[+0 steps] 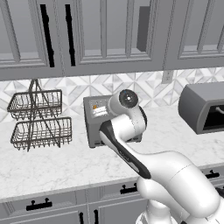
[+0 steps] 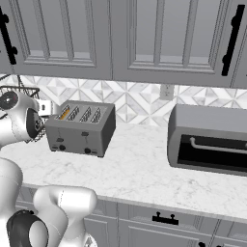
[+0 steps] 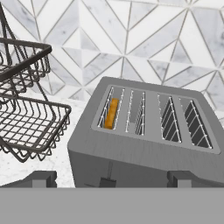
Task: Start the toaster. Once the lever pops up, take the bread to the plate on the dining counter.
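Hovering above toaster (image 3: 144,144) on worktop (image 2: 140,169), claw (image 3: 111,179) spread wide, nothing held. Bread (image 3: 111,113) sits in the leftmost slot. Start step done; next likely wait for the lever to pop up, then take the bread.

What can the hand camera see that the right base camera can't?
The hand view looks down into the toaster slots and shows the bread clearly, an orange strip standing in the leftmost slot, with the wire basket rack beside it and the open claw just over the toaster's front. The right base view has the big dark-grey appliance, the cabinets and the toaster's front knobs. Both share the toaster, the bread and the tiled wall.
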Available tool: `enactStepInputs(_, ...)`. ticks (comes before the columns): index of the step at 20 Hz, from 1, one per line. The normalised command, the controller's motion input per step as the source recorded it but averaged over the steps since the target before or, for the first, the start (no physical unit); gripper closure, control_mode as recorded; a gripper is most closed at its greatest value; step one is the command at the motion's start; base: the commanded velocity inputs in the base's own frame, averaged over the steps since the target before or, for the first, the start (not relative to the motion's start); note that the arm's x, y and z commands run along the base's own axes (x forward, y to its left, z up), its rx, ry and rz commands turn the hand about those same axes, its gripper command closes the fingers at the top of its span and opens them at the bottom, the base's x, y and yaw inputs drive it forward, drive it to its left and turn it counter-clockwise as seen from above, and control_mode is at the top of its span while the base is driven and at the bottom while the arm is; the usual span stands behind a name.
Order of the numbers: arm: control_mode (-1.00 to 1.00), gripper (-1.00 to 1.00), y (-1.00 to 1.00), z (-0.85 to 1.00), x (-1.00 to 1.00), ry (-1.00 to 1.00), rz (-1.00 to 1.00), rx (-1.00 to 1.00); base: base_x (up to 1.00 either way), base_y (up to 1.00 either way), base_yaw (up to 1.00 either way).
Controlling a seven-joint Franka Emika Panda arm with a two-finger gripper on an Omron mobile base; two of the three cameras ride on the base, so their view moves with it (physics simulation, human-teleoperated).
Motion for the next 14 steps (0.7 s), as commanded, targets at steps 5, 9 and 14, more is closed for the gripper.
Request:
enactStepInputs(5,-1.0,-1.0,0.0,0.0,0.0,0.0,0.0,0.0,0.0,0.0,0.0)
enactStepInputs(9,-1.0,-1.0,0.0,0.0,0.0,0.0,0.0,0.0,0.0,0.0,0.0)
enactStepInputs(14,-1.0,-1.0,0.0,0.0,0.0,0.0,0.0,0.0,0.0,0.0,0.0)
